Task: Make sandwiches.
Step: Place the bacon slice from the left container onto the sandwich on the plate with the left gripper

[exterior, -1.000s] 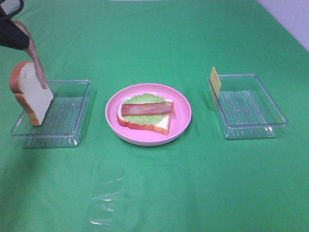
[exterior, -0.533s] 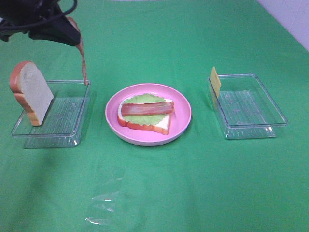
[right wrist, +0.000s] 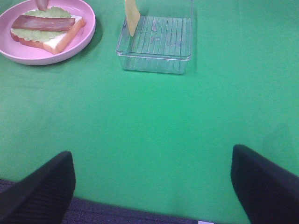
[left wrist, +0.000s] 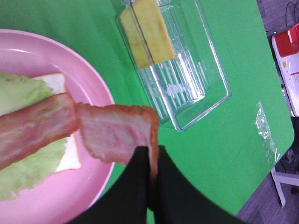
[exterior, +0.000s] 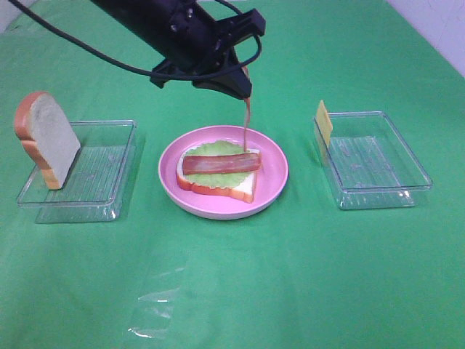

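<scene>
Now that the left gripper (exterior: 243,90), clamped on a bacon strip (exterior: 246,123), hangs over the sandwich (exterior: 218,190) instead of the tray (exterior: 109,123) (right gripper (right wrist: 152,156) idle, fingers (right wrist: 42,191) apart), placement likely follows.

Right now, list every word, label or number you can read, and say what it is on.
No readable text in any view.
Plate, left tray, right tray: no print.
Red-and-white object beyond the table, left wrist view: small marks, too blurred to read.
</scene>
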Controlling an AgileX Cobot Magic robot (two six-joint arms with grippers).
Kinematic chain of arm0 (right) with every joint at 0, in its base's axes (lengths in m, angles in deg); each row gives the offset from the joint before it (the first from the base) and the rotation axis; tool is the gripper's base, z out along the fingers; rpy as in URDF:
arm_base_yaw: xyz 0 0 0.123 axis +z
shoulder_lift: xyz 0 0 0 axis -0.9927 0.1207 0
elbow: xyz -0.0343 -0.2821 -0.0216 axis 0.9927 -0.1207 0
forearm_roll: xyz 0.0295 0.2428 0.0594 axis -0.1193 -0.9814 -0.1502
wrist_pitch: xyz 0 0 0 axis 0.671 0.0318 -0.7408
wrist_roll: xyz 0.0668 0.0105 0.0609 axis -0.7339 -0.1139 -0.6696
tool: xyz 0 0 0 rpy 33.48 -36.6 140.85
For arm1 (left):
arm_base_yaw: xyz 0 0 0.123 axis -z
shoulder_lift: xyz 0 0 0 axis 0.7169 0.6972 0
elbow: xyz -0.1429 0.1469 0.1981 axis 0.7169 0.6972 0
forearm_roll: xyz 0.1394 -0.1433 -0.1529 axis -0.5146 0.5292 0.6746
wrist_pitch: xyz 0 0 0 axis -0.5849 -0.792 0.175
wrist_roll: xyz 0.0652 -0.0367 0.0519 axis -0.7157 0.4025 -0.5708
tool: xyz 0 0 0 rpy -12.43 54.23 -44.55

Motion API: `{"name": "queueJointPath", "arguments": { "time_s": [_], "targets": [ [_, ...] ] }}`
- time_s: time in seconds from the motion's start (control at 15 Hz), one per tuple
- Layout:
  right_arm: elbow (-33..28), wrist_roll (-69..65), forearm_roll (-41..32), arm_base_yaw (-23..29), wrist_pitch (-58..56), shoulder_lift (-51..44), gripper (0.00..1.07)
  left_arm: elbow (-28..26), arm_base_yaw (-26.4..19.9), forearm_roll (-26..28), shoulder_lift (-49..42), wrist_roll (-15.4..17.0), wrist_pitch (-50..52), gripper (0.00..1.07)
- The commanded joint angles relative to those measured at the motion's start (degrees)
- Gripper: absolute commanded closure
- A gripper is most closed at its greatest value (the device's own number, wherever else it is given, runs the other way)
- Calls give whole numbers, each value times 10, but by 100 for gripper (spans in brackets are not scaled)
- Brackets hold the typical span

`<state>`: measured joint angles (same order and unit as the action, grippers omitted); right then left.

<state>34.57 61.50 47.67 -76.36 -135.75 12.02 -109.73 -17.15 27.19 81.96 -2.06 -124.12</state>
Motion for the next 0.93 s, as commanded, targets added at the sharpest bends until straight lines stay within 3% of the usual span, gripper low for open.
{"name": "queueJointPath", "arguments": {
  "time_s": [0.07, 0.2, 0.67, 0.8, 0.93],
  "targets": [
    [1, 5, -2, 1, 1, -20, 20, -50, 15, 7, 41, 11, -25, 107],
    [1, 5, -2, 1, 1, -20, 20, -72, 17, 5, 69, 13, -36, 107],
    [1, 5, -2, 1, 1, -19, 20, -70, -9, -116, 115, 22, -60, 107],
    [1, 5, -2, 1, 1, -19, 20, -70, -7, -179, 117, 34, -70, 107],
    [1, 5, -2, 1, 1, -19, 20, -70, -7, -183, 118, 33, -81, 107]
  ]
}}
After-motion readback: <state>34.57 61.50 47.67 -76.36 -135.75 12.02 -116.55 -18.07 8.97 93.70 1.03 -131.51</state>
